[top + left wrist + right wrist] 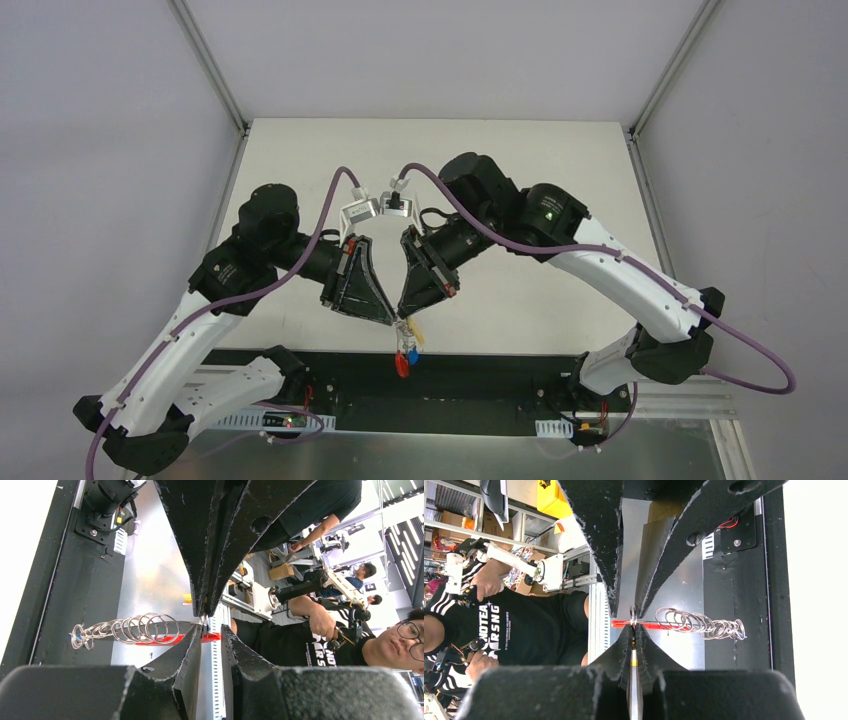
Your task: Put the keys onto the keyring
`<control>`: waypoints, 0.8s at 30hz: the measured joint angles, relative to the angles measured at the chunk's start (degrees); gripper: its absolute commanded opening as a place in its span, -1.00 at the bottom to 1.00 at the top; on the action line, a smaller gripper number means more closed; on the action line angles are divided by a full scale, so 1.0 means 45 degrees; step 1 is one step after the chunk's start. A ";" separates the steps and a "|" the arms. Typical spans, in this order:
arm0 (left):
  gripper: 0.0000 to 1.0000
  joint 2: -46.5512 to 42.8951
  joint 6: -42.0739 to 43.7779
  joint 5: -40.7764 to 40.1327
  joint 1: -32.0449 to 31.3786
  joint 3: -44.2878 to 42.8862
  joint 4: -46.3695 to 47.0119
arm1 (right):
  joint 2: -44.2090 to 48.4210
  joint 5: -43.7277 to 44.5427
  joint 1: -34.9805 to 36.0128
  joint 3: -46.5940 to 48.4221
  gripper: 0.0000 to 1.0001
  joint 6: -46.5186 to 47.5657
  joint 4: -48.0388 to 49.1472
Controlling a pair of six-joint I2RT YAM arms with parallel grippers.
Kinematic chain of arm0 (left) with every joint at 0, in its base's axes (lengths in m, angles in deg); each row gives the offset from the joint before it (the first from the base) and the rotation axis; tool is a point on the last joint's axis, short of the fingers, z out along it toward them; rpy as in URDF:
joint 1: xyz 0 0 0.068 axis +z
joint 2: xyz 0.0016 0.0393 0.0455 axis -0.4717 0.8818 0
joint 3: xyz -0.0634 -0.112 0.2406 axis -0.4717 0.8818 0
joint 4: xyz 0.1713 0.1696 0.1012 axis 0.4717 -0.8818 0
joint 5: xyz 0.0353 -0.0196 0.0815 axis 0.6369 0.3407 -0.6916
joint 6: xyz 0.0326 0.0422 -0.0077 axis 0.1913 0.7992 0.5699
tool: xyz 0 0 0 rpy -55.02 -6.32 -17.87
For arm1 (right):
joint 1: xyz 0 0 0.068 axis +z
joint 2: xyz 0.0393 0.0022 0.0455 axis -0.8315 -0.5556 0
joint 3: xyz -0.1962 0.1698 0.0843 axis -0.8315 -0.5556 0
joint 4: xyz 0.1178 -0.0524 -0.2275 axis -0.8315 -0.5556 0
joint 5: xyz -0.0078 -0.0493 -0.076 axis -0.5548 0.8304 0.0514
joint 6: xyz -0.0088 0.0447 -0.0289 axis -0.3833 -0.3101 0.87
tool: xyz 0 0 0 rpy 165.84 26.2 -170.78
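Right pincer (633, 629) is clenching the key (633, 680), with the keyring (696, 622) sitting just past its fingertips. Left pincer (211, 631), barely parted, is about to pinch the keyring's top, the rest dangling beneath it. Threading is being attempted; next, the key's loop is needing a careful slide onto the split coil.

Top external is looking down from above and behind, wide, catching the whole table (300, 160), arm bases (285, 378) at bottom edge. Both wrist cameras are looking along their own fingers (182, 680), very close, rolled sideways. All three are sharing the keyring (403, 352): lower centre in top external, mid-frame in both wrist views.
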State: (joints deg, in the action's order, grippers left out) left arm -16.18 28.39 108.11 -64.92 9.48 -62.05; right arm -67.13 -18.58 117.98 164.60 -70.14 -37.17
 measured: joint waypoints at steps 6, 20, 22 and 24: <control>-0.61 0.0000 0.0228 -0.0073 0.0000 -0.0117 -0.0389 | 0.0117 -0.0063 0.0053 -0.0330 -1.00 -0.0049 0.0393; -0.71 -0.0058 0.0918 -0.0845 -0.0010 -0.0500 -0.1511 | 0.0617 0.1020 0.0505 -0.1341 -1.00 -0.0840 0.1768; -0.79 -0.0063 0.0991 -0.0942 -0.0010 -0.0500 -0.1637 | 0.0656 0.1083 0.0515 -0.1433 -1.00 -0.0918 0.1855; -0.87 -0.0063 0.1039 -0.1010 -0.0010 -0.0500 -0.1710 | 0.0690 0.1127 0.0539 -0.1496 -1.00 -0.1005 0.1919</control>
State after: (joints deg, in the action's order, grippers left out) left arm -16.47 33.07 103.56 -64.96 7.23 -69.74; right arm -64.03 -13.51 120.41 157.87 -74.66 -28.54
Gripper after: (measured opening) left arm 0.117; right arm 0.010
